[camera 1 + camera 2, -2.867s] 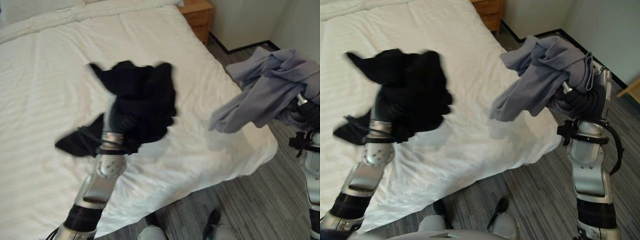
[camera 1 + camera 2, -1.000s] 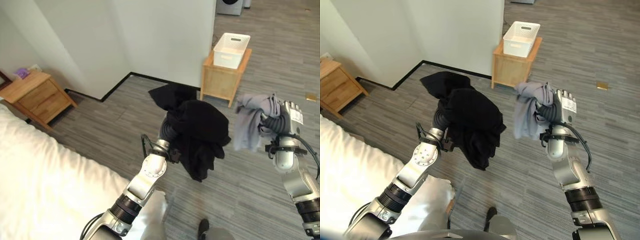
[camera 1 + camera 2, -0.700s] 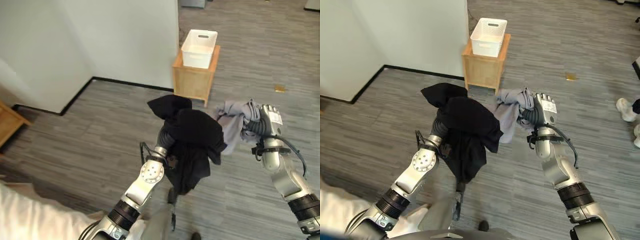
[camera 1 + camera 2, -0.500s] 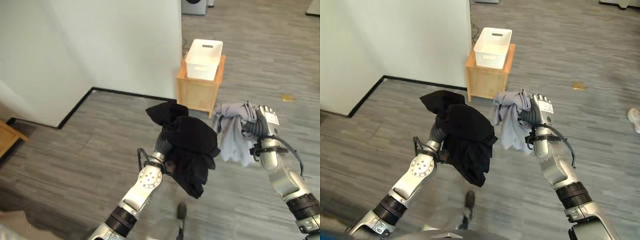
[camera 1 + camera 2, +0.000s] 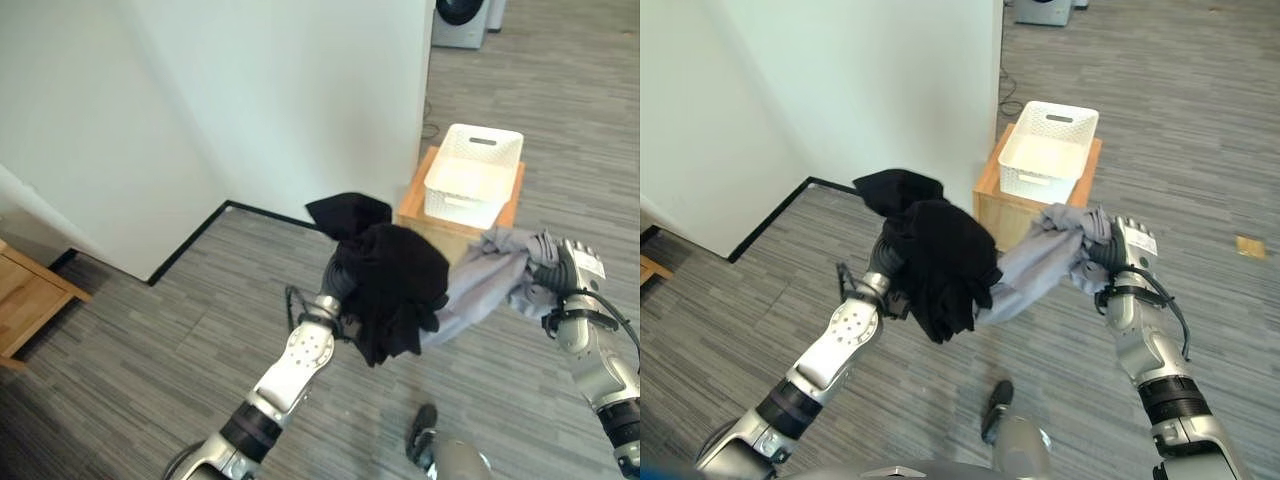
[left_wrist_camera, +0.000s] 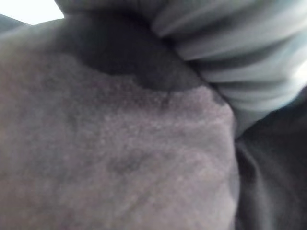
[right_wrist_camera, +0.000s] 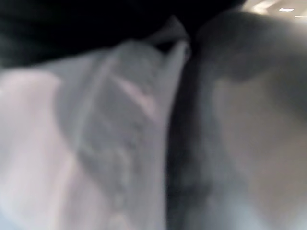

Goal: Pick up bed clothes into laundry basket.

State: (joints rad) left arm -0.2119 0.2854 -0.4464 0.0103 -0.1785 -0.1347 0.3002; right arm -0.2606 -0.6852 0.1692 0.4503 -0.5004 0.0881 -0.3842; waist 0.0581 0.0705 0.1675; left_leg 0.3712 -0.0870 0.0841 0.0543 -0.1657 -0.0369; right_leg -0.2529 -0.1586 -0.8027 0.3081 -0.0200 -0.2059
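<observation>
Nearest in, a black garment [image 5: 940,262] is bunched over the left hand [image 5: 890,262], and most of that hand is buried under the cloth, so whether the fingers are curled round it can't be told (the left wrist view is just dark fabric pressed up close). A little further out, a grey garment [image 5: 1040,262] is gripped by the right hand [image 5: 1118,250]: the fingers are wrapped into the top of the bundle, with the rest trailing down and across toward the black one until the two nearly touch. Both are held up off the striped grey floor [image 5: 1240,150].

Beyond them, a white laundry basket [image 5: 1050,150] is seen sitting on a small wooden stand [image 5: 992,212] against the white wall [image 5: 840,90], empty as far as can be judged.

What could go wrong: the basket is small and perched up high, so a loose hanging tail could be draped over the rim or dropped onto the floor beside the stand. The grey tail could also be snagged on the black bundle if both are brought in at once, and the basket could be nudged off by a low swing.
</observation>
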